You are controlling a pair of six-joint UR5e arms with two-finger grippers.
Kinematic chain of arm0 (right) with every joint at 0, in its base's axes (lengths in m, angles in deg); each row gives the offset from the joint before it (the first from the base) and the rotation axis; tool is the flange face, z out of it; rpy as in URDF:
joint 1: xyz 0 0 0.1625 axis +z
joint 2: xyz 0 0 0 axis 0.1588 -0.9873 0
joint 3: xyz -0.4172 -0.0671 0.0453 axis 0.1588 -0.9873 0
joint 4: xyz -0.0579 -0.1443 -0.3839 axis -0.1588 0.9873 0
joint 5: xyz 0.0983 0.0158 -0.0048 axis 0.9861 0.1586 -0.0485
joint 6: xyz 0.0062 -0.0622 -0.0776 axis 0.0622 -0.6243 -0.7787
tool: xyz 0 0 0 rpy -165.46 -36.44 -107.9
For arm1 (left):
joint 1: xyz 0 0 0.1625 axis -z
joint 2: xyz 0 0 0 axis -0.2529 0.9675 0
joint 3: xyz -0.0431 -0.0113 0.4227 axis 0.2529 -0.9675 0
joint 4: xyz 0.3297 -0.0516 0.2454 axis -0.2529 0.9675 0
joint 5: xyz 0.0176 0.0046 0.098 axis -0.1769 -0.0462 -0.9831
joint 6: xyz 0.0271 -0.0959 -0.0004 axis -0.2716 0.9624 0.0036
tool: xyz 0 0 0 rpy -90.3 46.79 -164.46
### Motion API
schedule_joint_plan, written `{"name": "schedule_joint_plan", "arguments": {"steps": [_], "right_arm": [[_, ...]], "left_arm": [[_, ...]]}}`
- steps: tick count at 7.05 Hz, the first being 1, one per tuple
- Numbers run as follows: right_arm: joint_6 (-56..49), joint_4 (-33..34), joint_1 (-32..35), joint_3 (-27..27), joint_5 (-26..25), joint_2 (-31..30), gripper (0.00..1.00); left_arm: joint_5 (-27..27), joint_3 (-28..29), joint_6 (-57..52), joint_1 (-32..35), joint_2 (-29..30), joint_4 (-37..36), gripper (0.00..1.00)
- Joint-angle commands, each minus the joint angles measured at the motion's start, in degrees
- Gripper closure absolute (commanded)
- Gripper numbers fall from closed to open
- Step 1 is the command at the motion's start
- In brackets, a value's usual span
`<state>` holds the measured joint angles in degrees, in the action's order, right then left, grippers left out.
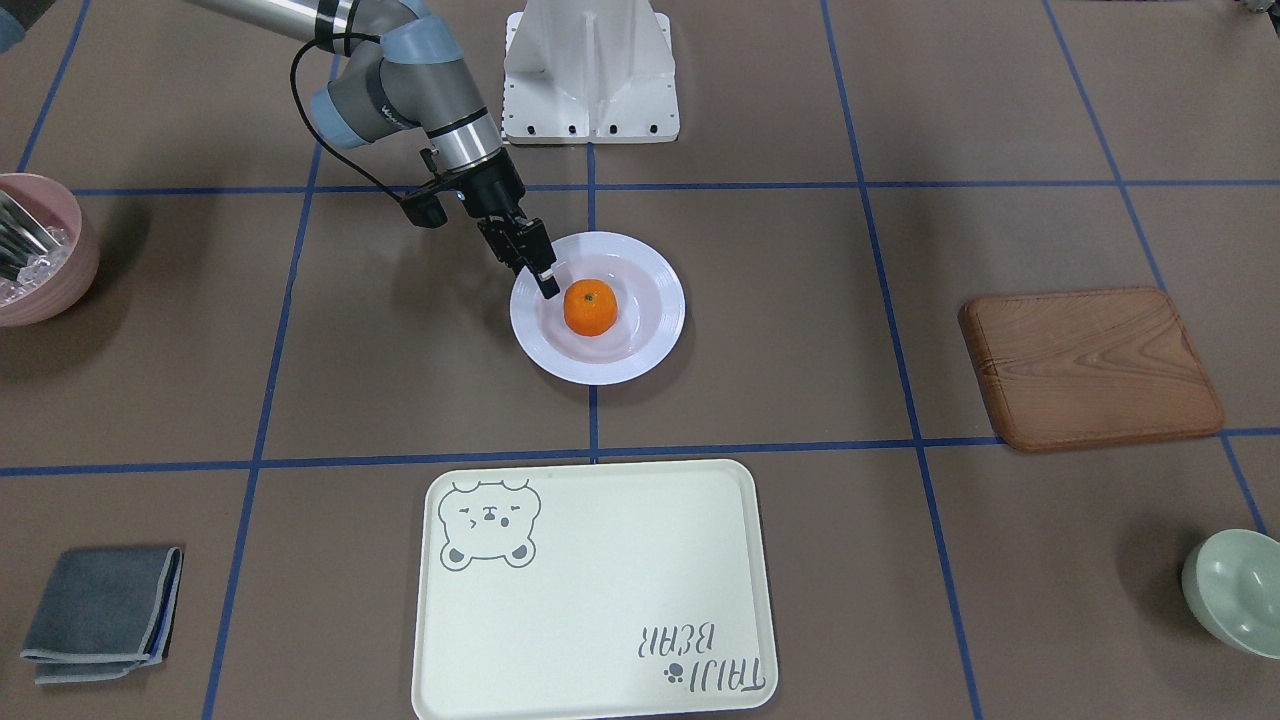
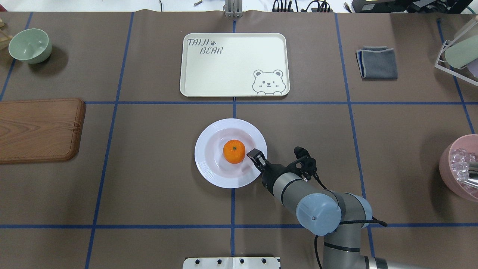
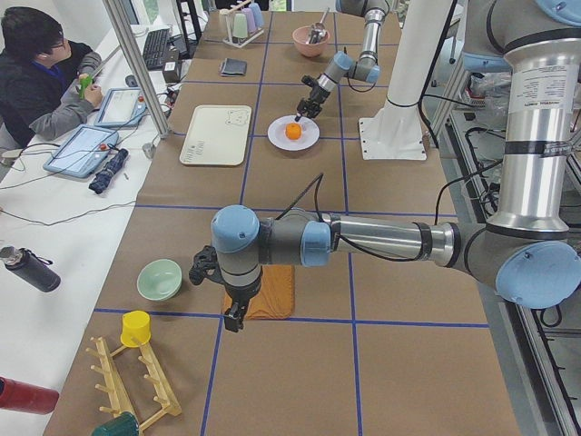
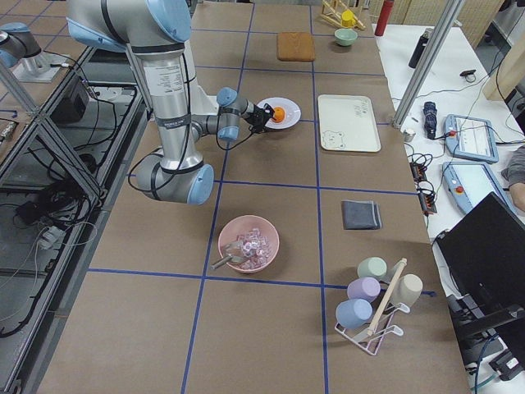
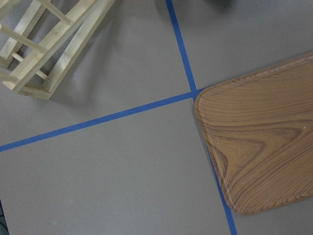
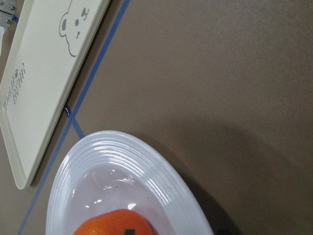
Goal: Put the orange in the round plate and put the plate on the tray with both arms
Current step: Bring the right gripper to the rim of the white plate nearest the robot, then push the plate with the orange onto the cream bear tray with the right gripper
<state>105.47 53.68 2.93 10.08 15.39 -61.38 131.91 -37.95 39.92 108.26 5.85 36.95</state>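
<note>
While the orange [image 2: 234,151] sits in the round plate [image 2: 224,181] at the centre of the counter [image 2: 149,168], the tray [image 2: 233,65] lies apart near the edge opposite the robot. The right gripper [image 2: 255,154] hangs over the plate's rim, just beside the orange; its jaws are partly open, though whether they are moving I cannot tell. The left gripper [image 3: 234,318] hovers by the wooden board [image 3: 277,295], its jaws' state unclear.
</note>
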Motion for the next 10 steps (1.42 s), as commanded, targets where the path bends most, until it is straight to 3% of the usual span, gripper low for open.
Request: {"name": "schedule_joint_plan", "arguments": {"steps": [1, 3, 4, 8, 10], "right_arm": [[1.93, -0.28, -0.03, 0.94, -0.52, 0.35, 1.0], [1.93, -1.5, 0.32, 1.48, -1.56, 0.17, 1.0], [1.93, -4.91, 0.32, 1.3, -4.18, -0.09, 1.0], [1.05, -5.56, 3.47, 1.3, -10.62, 0.26, 1.0], [0.97, -10.63, 6.46, 1.3, -11.94, 1.83, 1.0]], "left_arm": [[0.0, -0.12, 0.0, -0.01, 0.0, 0.09, 0.01], [0.0, -0.2, 0.27, -0.01, 0.08, 0.09, 0.01], [0.0, -0.2, 0.53, -0.01, 0.08, 0.09, 0.01], [0.09, -0.47, 7.82, -0.09, -0.35, 0.18, 0.01], [4.88, -2.65, 12.1, -0.09, -3.23, 0.87, 0.01]]}}
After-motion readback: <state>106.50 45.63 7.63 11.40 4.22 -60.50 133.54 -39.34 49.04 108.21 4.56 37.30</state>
